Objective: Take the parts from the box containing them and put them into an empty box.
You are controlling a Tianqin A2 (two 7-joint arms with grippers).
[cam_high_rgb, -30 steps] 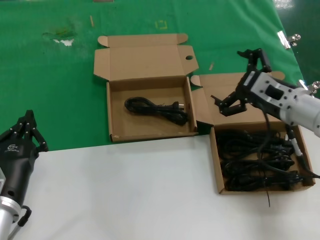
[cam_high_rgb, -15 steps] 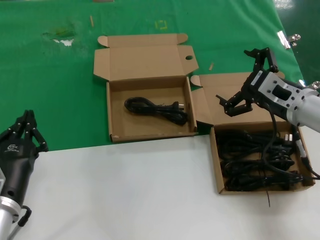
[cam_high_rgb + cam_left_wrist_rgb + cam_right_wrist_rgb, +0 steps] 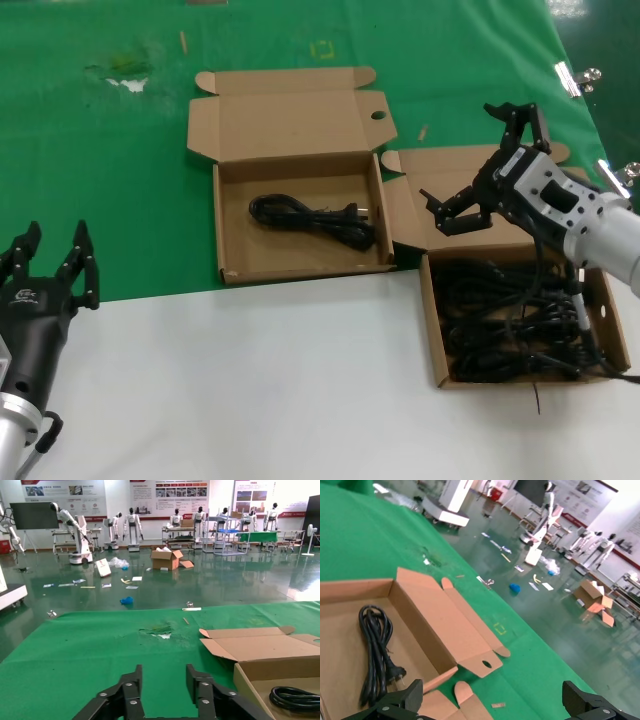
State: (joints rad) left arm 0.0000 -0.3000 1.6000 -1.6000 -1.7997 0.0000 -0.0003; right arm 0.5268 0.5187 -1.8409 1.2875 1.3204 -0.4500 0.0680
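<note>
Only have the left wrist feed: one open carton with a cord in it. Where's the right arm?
Observer: Right gripper hangs open above the second carton, holding nothing.
Operator: What's in that carton?
Observer: A pile of black power cords; I can't count them.
Operator: And the carton I see, how many cords?
Observer: One coiled cord in the left carton, per the head view.
Operator: Left gripper?
Observer: Left gripper is open at the left edge, away from both cartons.
</note>
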